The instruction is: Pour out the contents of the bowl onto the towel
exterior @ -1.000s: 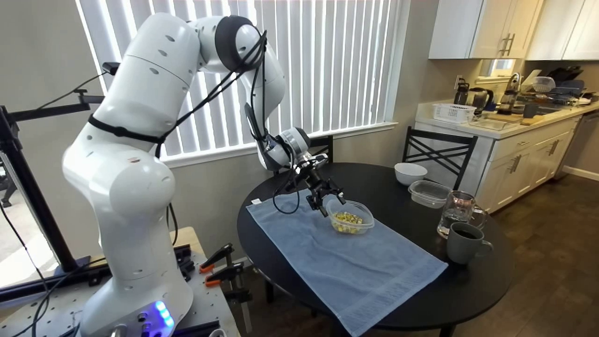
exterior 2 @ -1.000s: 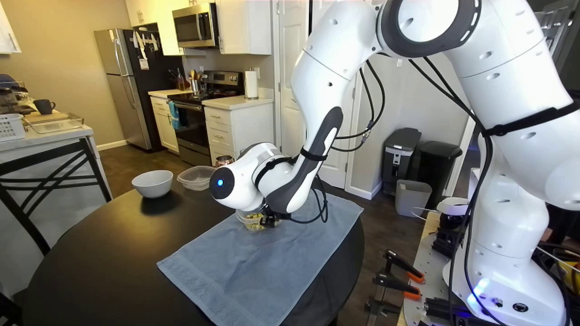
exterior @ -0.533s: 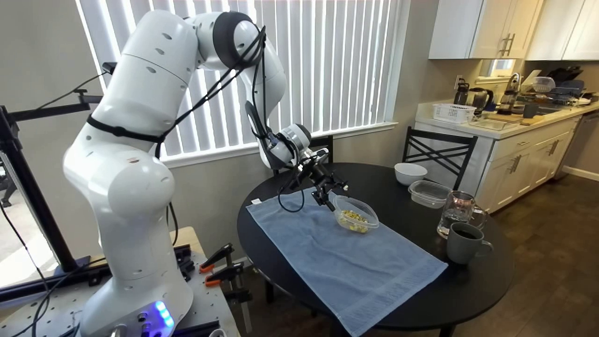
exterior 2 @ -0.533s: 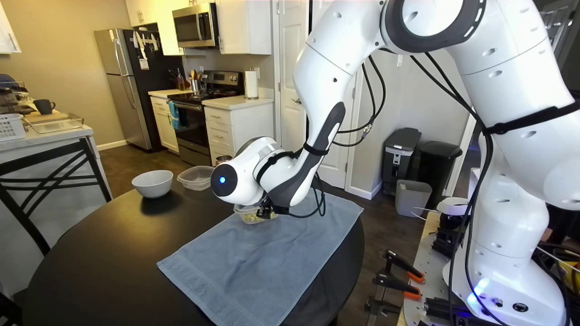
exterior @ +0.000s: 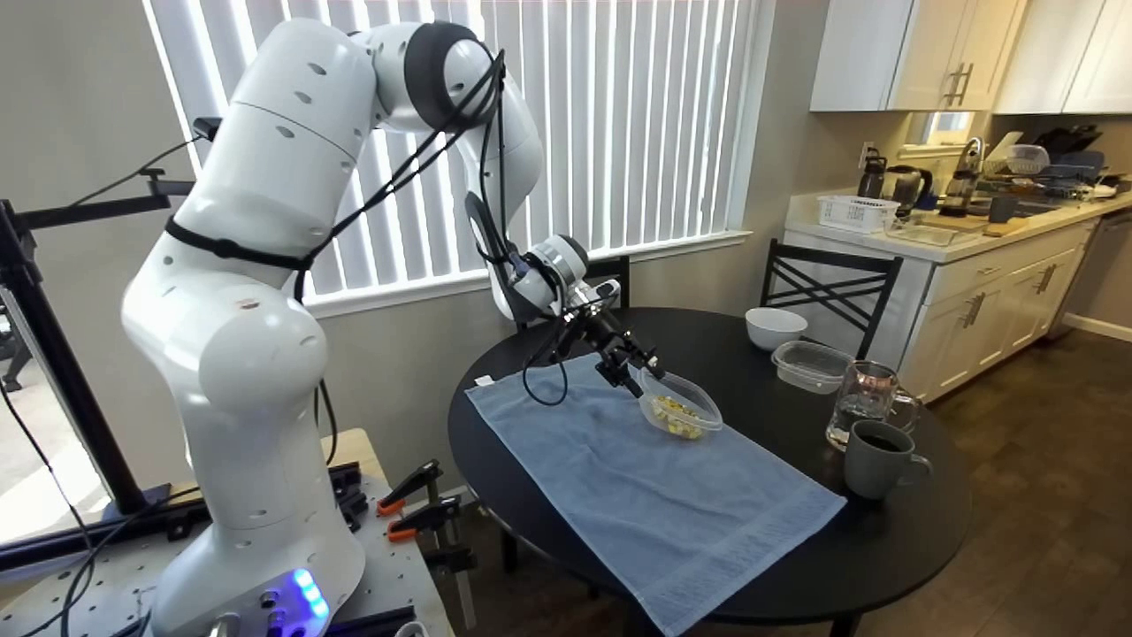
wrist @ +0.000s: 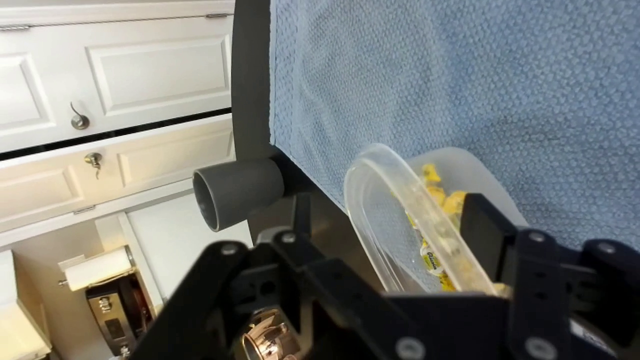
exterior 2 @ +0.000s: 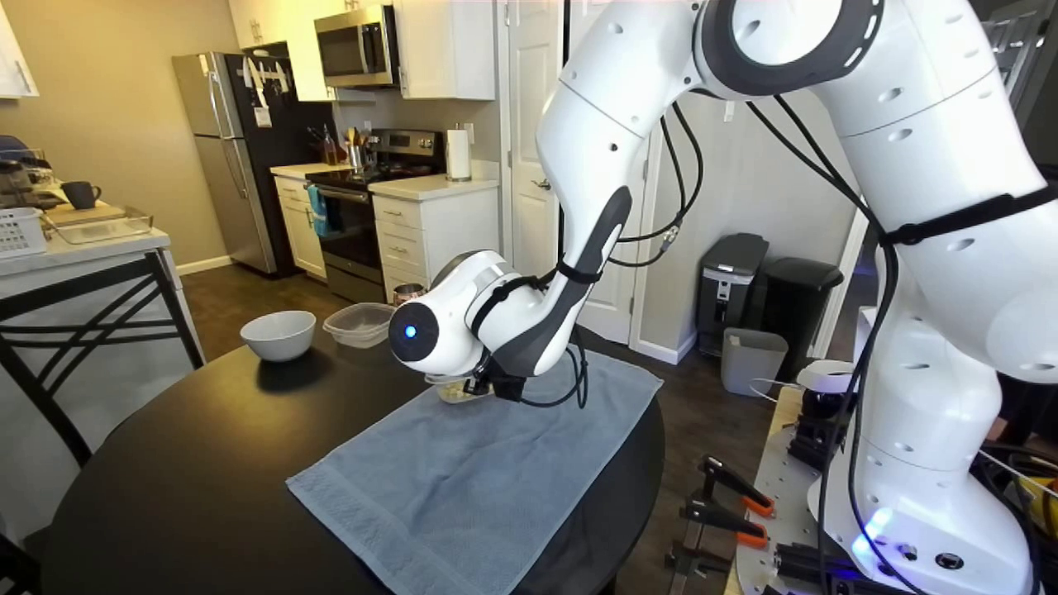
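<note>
The clear plastic bowl has shifted across the blue towel toward its long edge in an exterior view; in the wrist view, the end effector stands wide, the rim between its jaws, the bowl judged light, flexible, best pinched there.

Towel lies open under bowl, mug near corner.

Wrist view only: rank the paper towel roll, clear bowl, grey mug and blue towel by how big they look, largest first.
Blue towel, running off the frame
Clear bowl, partly hidden
Grey mug
Paper towel roll
The last sits far in the background, so its true size may rank differently.
</note>
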Controlling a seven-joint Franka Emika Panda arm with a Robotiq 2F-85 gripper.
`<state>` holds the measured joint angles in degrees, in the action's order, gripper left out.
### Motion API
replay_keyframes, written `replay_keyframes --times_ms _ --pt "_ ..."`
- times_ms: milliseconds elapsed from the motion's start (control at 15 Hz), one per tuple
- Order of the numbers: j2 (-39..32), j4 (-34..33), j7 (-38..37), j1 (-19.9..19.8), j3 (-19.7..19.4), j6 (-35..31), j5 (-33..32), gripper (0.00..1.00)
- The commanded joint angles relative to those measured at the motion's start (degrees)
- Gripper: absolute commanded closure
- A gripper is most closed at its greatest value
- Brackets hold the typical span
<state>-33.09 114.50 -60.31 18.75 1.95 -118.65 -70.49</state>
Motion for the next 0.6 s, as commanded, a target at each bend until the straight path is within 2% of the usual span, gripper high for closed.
replay_keyframes --times_ms 0,400,533 --pt "1.91 1.94 -4.06 -2.08 2.34 -0.56 -0.40 0.53" --pt "3.65 3.45 -6.60 -3.37 5.11 -2.80 1.67 0.91" --pt "4.61 4.32 -7.07 -3.66 5.97 -4.21 2.86 0.99"
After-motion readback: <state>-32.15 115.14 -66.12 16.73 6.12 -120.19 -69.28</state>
